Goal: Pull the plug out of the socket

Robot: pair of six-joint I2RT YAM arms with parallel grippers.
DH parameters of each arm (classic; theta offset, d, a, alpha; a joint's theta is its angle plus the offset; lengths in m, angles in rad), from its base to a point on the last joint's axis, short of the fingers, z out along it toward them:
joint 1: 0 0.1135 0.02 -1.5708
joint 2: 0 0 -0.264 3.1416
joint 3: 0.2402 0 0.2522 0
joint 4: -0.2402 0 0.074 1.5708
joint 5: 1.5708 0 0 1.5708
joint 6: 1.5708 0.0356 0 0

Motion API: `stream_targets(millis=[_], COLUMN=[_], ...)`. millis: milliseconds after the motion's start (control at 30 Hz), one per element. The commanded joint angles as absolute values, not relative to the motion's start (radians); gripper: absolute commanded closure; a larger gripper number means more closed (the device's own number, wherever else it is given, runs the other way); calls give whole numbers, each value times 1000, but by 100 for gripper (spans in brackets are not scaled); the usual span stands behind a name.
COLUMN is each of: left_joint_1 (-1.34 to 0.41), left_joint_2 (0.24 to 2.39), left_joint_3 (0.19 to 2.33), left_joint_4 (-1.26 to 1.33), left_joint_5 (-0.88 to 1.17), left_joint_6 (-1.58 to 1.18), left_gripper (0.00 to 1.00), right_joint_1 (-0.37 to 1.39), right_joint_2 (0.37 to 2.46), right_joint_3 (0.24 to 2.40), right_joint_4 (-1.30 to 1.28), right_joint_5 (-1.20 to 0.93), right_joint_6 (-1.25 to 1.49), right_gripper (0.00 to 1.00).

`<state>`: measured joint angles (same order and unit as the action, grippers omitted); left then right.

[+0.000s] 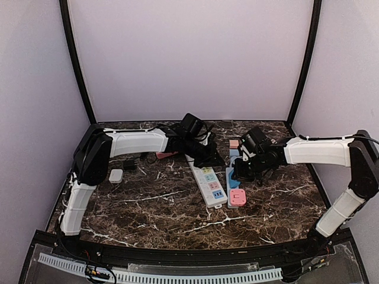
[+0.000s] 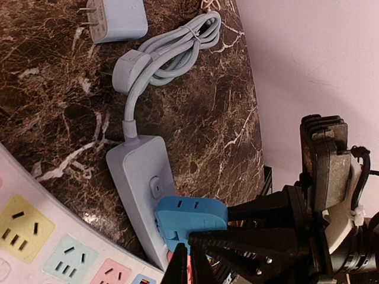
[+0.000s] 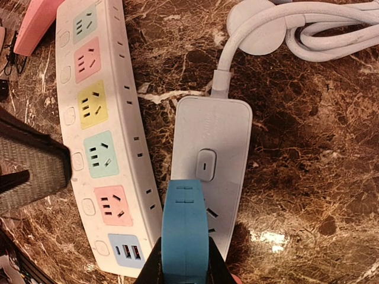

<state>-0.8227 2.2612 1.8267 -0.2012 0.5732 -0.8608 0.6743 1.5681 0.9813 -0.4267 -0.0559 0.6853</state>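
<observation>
Our right gripper [image 3: 185,266] pinches the blue plug [image 3: 185,225], seated in the middle of the strip [image 3: 213,130]. Our left gripper [image 2: 188,267] is pressed together. We should pull straight out without twisting.

Marble table [image 1: 154,207] (dark, white-veined) bears a white power strip [image 1: 208,182] beside a grey power strip [image 3: 216,136].

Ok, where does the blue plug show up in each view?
Top external: blue plug just right of centre.
Left wrist: bottom centre, on the grey socket strip.
Right wrist: bottom centre, held in the right pincer.
Shared landmark: the multicoloured power strip lying alongside.
</observation>
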Motion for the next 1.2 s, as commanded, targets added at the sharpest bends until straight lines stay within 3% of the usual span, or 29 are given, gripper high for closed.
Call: stream_targets(millis=[0,633,1167], left_joint_1=[-839,-862,-867], left_joint_2=[2309,2386,2462], left_joint_3=[1919,1927,2008], left_joint_4=[-211,-225,-265], left_joint_5=[613,618,566], left_joint_6=[-877,-892,-894], left_gripper=[96,96,96], right_joint_1=[673,695,694], right_joint_2=[1563,1493,1560], right_joint_3=[966,873,887], right_joint_4=[-356,-406,-367], right_joint_5=[-105,-203,-191], right_joint_6=[673,751,737], right_gripper=[100,100,100])
